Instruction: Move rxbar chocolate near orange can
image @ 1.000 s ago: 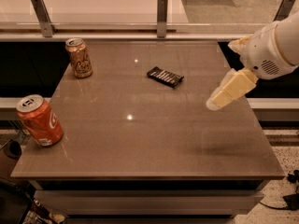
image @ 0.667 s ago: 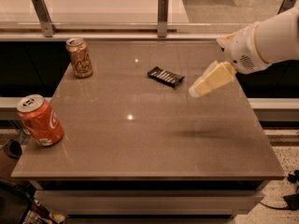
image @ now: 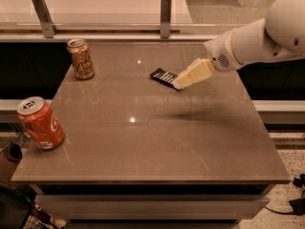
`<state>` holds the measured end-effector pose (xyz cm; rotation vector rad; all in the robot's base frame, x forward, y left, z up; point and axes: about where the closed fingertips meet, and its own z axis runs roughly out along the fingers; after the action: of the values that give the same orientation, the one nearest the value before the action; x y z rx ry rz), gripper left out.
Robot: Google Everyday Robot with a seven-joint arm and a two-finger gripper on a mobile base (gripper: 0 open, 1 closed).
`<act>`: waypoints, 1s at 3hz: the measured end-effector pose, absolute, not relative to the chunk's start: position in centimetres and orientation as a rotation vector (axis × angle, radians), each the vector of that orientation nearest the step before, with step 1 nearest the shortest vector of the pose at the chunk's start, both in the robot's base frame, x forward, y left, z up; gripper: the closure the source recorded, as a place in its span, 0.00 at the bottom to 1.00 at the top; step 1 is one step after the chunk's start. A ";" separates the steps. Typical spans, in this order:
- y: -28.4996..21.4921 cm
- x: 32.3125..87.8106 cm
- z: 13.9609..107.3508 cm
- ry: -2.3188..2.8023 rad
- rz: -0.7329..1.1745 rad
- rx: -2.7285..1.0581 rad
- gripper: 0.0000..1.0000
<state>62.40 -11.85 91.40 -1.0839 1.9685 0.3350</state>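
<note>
The rxbar chocolate is a flat black wrapper with white lettering, lying on the grey table at the back middle. The orange can stands upright at the table's back left, golden-tan with a dark emblem and silver top. My gripper comes in from the right on a white arm; its cream-coloured tip hovers over the right end of the bar and covers that end.
A bright red can with white script stands near the table's front left edge. A rail with two metal posts runs along the back. Bare floor lies to the right of the table.
My arm has swung left and toward the back, bringing the gripper from the table's right side to the right end of the bar. The bar and cans have not moved.
</note>
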 end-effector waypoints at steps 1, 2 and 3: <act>-11.4 63.7 88.8 1.978 0.397 -1.058 0.00; -10.8 64.6 86.7 1.972 0.432 -1.043 0.00; -9.7 65.3 85.3 1.948 0.461 -1.037 0.00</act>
<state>65.29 -9.72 85.29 -1.0373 1.9484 0.4607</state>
